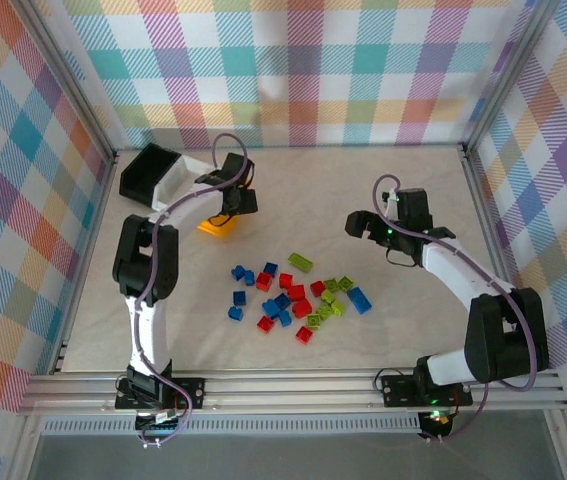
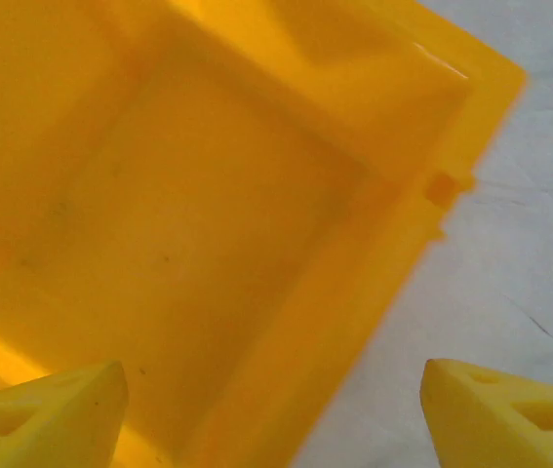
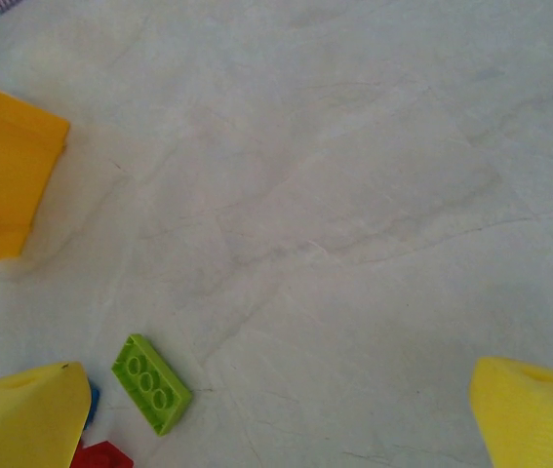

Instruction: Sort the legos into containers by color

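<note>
Farthest left, beyond the orange-yellow open rectangular plastic bin (image 1: 213,229), stands the black open plastic bin (image 1: 151,170). The white plastic bin (image 1: 173,183) is beside it, partly hidden by the left arm.

The left gripper (image 1: 238,200) hangs right over the orange-yellow bin. In its wrist view, the left gripper (image 2: 274,390) has its jaws apart and straddling one wall, one yellow fingertip (image 2: 57,414) over the bin's bare floor and the other over the pale marbled table (image 2: 539,195) outside. Nothing is pinched. The bin looks light and thin-walled, so I judge that a grip on that single wall would tilt or drag it easily.

To the right of that bin and nearer the arm bases lie the small red, blue and lime green plastic studded bricks (image 1: 298,297), loosely scattered, some touching, none in any bin. They should be light, rigid and smooth, apt to skid or twist out of a loose pinch. The best hold is probably across the two long flat sides, not over the studs. One lime green brick (image 3: 151,383) lies flat, studs down, apart from most others on the bin's side of the scatter. It seems the easiest to take.

Well to the right of the bin, the right gripper (image 1: 365,226) hovers with its jaws spread wide and empty. Its wrist view shows the right gripper (image 3: 278,390) above bare table.
</note>
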Robot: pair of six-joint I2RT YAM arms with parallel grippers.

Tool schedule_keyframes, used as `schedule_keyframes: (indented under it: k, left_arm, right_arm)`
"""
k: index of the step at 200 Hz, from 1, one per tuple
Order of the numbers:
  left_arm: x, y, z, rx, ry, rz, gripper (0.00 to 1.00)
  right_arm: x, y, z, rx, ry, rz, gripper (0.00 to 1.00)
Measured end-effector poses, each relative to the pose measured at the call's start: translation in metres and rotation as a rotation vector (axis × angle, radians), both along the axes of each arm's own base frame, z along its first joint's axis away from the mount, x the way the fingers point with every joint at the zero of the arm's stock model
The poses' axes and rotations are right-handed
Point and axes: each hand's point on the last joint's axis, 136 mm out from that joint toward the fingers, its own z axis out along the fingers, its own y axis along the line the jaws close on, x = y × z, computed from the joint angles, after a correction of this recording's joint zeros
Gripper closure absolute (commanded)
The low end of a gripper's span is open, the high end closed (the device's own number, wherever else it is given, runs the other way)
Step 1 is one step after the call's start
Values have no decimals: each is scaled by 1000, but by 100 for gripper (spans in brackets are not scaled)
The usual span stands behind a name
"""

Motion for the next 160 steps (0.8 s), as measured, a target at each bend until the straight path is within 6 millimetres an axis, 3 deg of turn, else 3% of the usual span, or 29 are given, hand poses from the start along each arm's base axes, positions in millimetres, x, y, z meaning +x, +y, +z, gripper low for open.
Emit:
schedule_keyframes:
  k: [33, 66, 112, 160]
  left_arm:
    - [5, -5, -6, 18, 14, -17, 27]
    - [-3, -40, -10, -51, 16, -72, 29]
    - [-18, -116, 2, -189, 10, -166, 28]
    - [-21, -222, 37, -358, -35, -285, 28]
  right_arm:
    - [-3, -5, -1, -29, 1, -17, 0]
    - [-4, -14, 4, -57, -13, -59, 0]
    - [-6, -24, -1, -85, 14, -125, 0]
    - [-8, -32, -6, -90, 46, -181, 0]
